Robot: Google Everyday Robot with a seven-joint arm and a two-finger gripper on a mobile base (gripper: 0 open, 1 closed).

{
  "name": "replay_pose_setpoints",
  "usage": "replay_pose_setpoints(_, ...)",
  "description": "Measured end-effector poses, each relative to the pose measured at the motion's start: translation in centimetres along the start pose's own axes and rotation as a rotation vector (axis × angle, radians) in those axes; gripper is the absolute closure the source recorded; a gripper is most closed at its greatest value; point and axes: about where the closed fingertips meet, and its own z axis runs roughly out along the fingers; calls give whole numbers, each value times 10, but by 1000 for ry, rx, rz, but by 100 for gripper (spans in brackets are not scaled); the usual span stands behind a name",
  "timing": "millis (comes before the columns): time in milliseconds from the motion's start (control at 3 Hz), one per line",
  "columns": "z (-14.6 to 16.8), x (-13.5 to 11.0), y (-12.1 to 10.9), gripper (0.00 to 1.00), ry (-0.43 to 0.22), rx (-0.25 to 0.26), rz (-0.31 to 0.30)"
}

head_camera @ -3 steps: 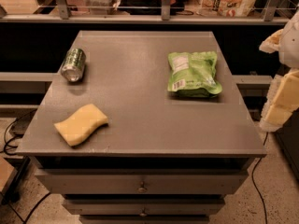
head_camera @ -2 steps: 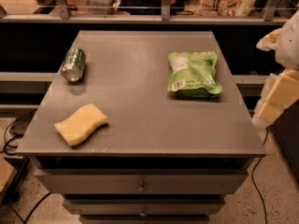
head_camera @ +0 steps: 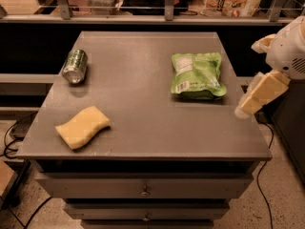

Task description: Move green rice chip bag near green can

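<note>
Table (head_camera: 143,85): grey flat top on a cabinet, three drawers (head_camera: 143,187) showing under the front edge. A rail (head_camera: 167,19) runs behind the back edge.

Arm (head_camera: 288,46): white housing, enters from the right side of the view, outside the right edge of the top.

Gripper (head_camera: 252,101): cream-coloured, slants down and left from the housing. Its tip sits in the view right at the right edge, a little forward of the middle of that edge. It holds nothing and touches none of the objects. I cannot tell from here whether it is spread or pressed together.

Bag (head_camera: 196,74): light green, crinkly, lying flat in the back-right part of the top, near the right edge but fully on the surface. White label and barcode face up, on its left half. Its front-right corner is the part nearest the gripper, with a gap between them.

Sponge (head_camera: 82,127): yellow, lying flat near the front-left corner, long side skewed to the front edge.

Can (head_camera: 75,66): green, lying on its side near the left edge, in the back-left part. Silver end points toward the front edge.

Bag and can are well apart, with most of the top's width bare between them. Sponge sits forward of the can, apart from it.
</note>
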Motion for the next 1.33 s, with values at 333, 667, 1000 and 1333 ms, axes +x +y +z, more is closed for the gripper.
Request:
replay_pose_setpoints(333,29,-6,-22,0,-94,9,44)
replay_pose_setpoints(667,32,-7,-22,0,-98,7,45)
replay_pose_setpoints(1000,55,-17,-22,0,-123,-6,53)
replay_pose_setpoints(1333,89,-22,-28,0,-193,-7,70)
